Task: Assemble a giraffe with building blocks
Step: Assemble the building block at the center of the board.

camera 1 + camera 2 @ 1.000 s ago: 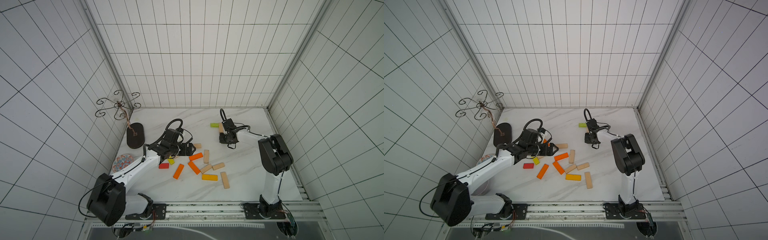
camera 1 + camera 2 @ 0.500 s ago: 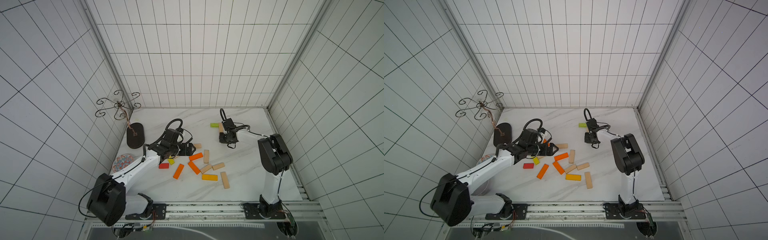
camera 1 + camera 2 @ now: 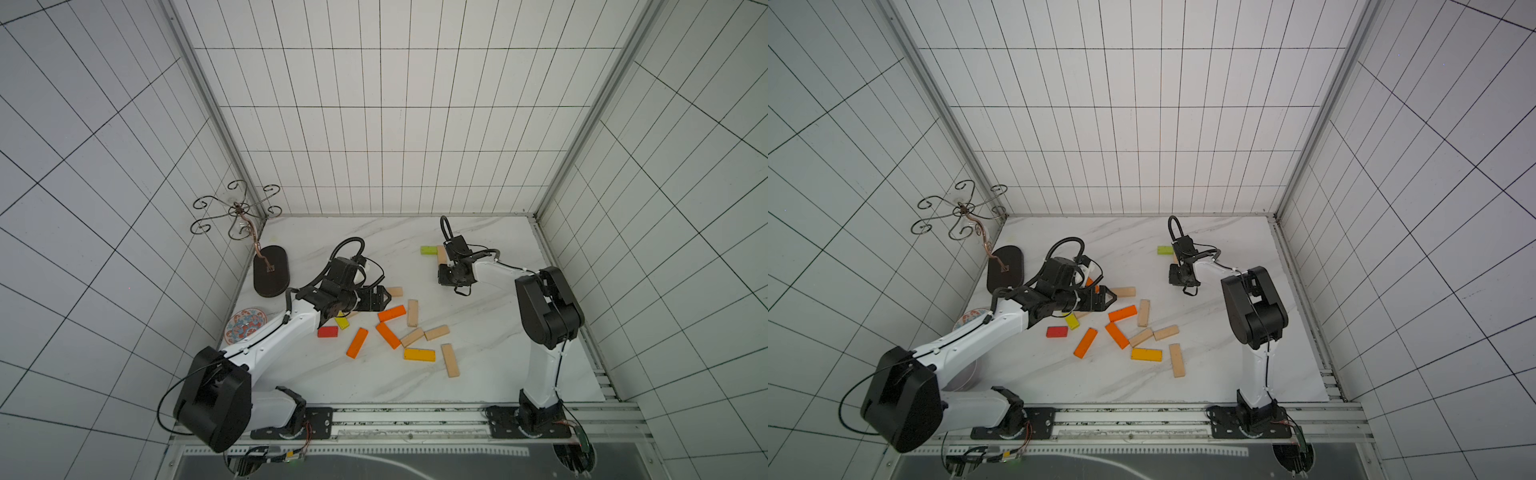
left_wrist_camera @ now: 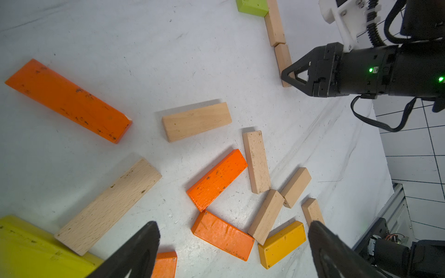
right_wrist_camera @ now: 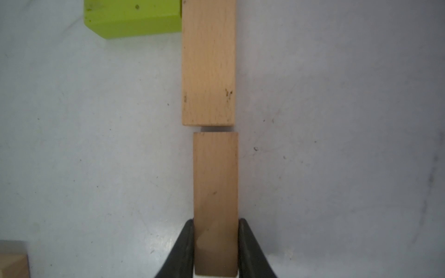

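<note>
Pale natural-wood rectangular bar (image 5: 215, 180) lies flat on the white marble-look tabletop (image 5: 337, 144); right gripper (image 5: 216, 231) pinches it, black fingers (image 5: 187, 240) pressed against both long sides at one end; second pale wooden bar (image 5: 208, 62) lies end to end with it, thin gap between, slightly offset sideways; lime green rectangular block (image 5: 132, 19) touches that second bar's long side at its far end, at a right angle; this trio sits toward the back of the table, right of centre in both top views, well apart from the rest.

Left gripper (image 4: 232, 223) hovers low over the loose pile mid-table; its fingers (image 4: 142, 248) are spread wide, nothing between them; short pale bar (image 3: 394, 291) lies just beside its tip in a top view.

Loose pile, all lying flat: back orange bar (image 3: 391, 313) next to the centre pale bar (image 3: 412, 312); middle orange bar (image 3: 388, 335) just beside the slanted pale bar (image 3: 412, 337), with the right-hand pale bar (image 3: 436, 332) close by; front orange bar (image 3: 357, 343) on its own; amber-yellow bar (image 3: 419, 354); front pale bar (image 3: 450, 360) nearest the front edge; small red block (image 3: 327, 331); yellow block (image 3: 341, 322) partly hidden under the left wrist.

Left table edge: dark oval base (image 3: 271, 271) carrying a curled wire stand (image 3: 237, 208); round patterned plate (image 3: 246, 330) beside the left arm.
</note>
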